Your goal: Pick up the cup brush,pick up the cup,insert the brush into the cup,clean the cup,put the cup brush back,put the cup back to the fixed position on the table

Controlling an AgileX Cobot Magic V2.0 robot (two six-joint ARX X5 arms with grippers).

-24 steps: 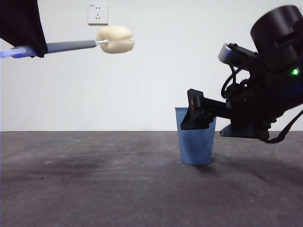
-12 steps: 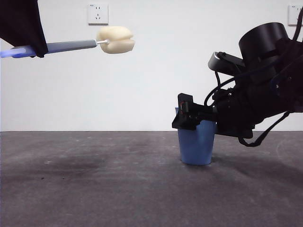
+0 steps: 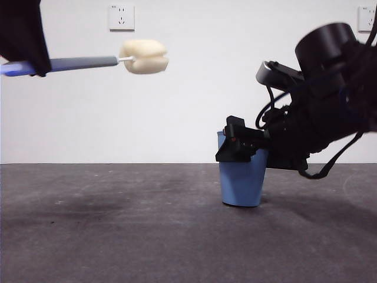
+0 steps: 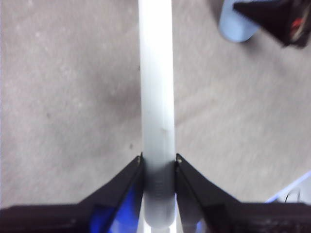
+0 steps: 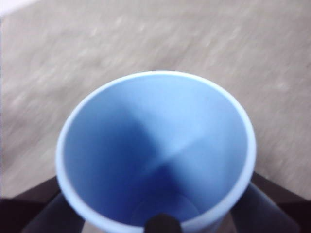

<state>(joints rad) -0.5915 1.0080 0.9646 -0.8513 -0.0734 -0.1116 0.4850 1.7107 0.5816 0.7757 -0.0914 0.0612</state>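
- Nearest, the table (image 3: 118, 236) fills the lower part of the front view, dark grey and scuffed.
- Right of centre on it, the cup (image 3: 241, 183) sits mouth up, tilted slightly; whether its base is fully down cannot be told.
- From the right edge, the right gripper (image 3: 238, 147) reaches to the cup's upper part, jaws closed against its sides; the right wrist view looks into the blue cup (image 5: 155, 155) with a dark jaw on either side.
- At upper left, the left gripper (image 4: 158, 165) clamps the grey handle of the cup brush (image 3: 88, 61), held roughly level high above the table, cream sponge head pointing right.
- Farthest, a wall socket (image 3: 121, 17) sits on the white wall.
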